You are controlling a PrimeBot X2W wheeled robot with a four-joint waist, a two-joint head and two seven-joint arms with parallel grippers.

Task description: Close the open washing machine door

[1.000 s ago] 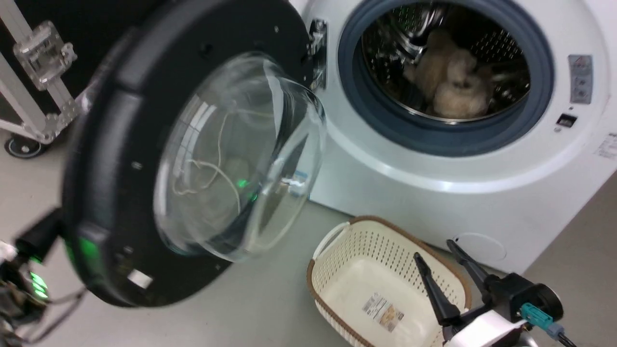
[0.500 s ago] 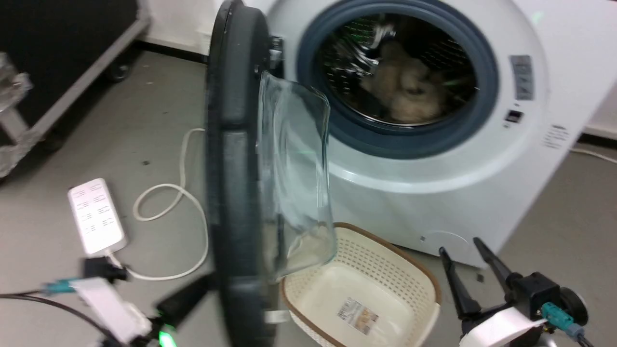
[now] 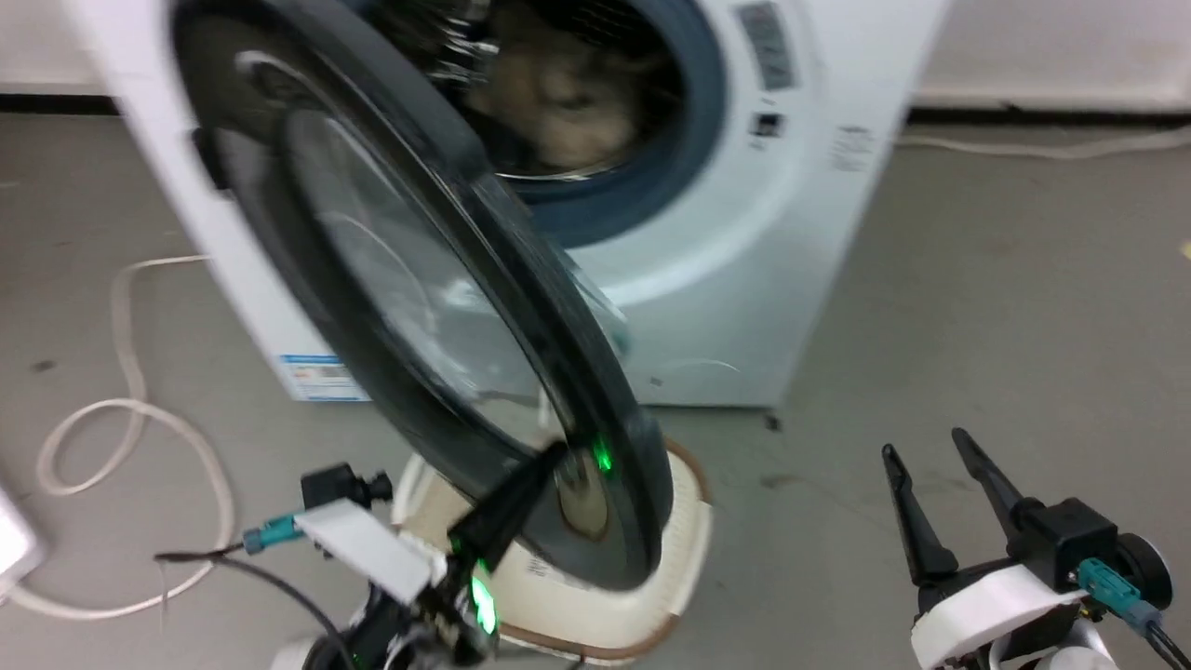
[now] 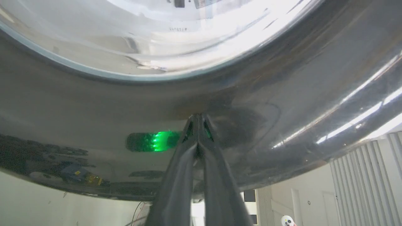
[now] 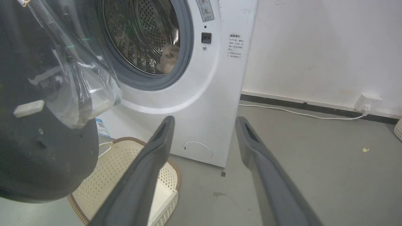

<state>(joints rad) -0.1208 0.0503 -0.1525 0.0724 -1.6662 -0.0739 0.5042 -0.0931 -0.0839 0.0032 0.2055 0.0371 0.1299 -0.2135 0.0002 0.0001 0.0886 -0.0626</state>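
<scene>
Here, the washing machine door point(image 3: 419, 307) is seen half open, angled out from the white washing machine's point(image 3: 744, 233) front above a cream laundry basket point(image 3: 679, 549). Its glossy black outer face is touched by the tips of the closed left gripper point(image 4: 198, 117), while the right gripper point(image 3: 923, 442) is held open, gripping nothing, well apart.

- My head view is smeared by motion blur: the washing machine door point(image 3: 419, 307) and the white machine point(image 3: 744, 279) behind it have soft, streaked edges. The floor point(image 3: 977, 307) is evenly lit, with hardly any shadow.
- On my left wrist view the glossy door throws hard white glare across the top and bright streaks at the right. A green glow point(image 4: 154, 141) reflects beside the left tool point(image 4: 198, 117).
- My right wrist view is bright and sharp; only the right tool point(image 5: 204, 118), close to the lens, looks soft.
</scene>
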